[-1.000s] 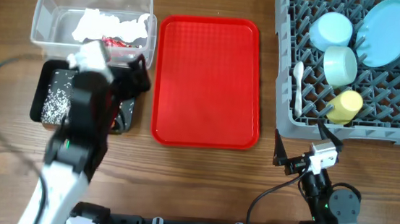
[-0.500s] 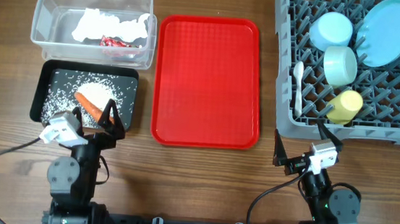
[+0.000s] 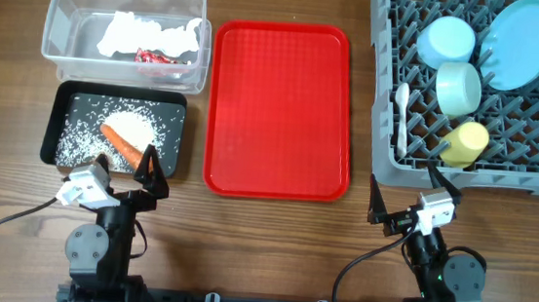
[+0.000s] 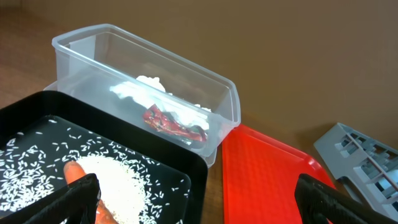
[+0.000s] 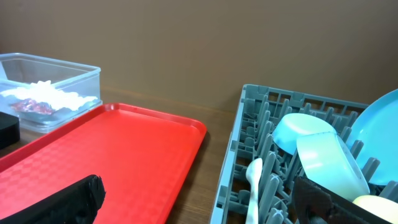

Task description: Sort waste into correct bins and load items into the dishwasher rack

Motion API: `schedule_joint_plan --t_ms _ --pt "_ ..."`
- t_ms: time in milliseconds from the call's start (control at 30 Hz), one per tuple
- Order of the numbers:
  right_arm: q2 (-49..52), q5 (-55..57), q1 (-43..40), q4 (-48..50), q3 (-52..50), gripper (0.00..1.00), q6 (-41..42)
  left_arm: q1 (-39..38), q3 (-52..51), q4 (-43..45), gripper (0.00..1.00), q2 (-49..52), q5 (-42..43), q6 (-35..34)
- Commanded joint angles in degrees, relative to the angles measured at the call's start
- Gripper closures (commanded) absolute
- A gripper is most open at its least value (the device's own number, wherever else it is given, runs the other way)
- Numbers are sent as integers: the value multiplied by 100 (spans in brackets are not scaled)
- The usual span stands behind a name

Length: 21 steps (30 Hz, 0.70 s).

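Along the near edge of the table both arms sit low. The left hand point(image 3: 126, 168) is spread wide and empty at the near rim of the black tray point(image 3: 57, 123), and the right hand point(image 3: 408, 192) is equally wide and empty just short of the dishwasher rack point(image 3: 389, 132). The carrot piece point(image 3: 122, 141) and rice point(image 3: 130, 121) lie in that tray. The tissue point(image 3: 148, 33) and red wrapper point(image 3: 155, 58) are in the clear tub point(image 3: 61, 15) at the far-left corner, and the plate point(image 3: 525, 32), yellow cup point(image 3: 466, 141) and spoon point(image 3: 402, 114) sit in the rack at the far-right corner. The likeliest slip is a careless left-arm sweep hooking an open finger on the tray rim and scattering rice. The cup, lying on its side, could roll if the right hand nudges the rack.
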Motion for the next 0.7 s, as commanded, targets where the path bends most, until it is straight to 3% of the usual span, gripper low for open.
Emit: schedule_joint_plan --t_ms 0,667 --pt "-35 -92 -26 17 -7 0 66 24 -289 450 0 -66 -144 129" --pt "-35 -94 -26 15 -7 0 66 -219 -363 439 0 -66 -94 146"
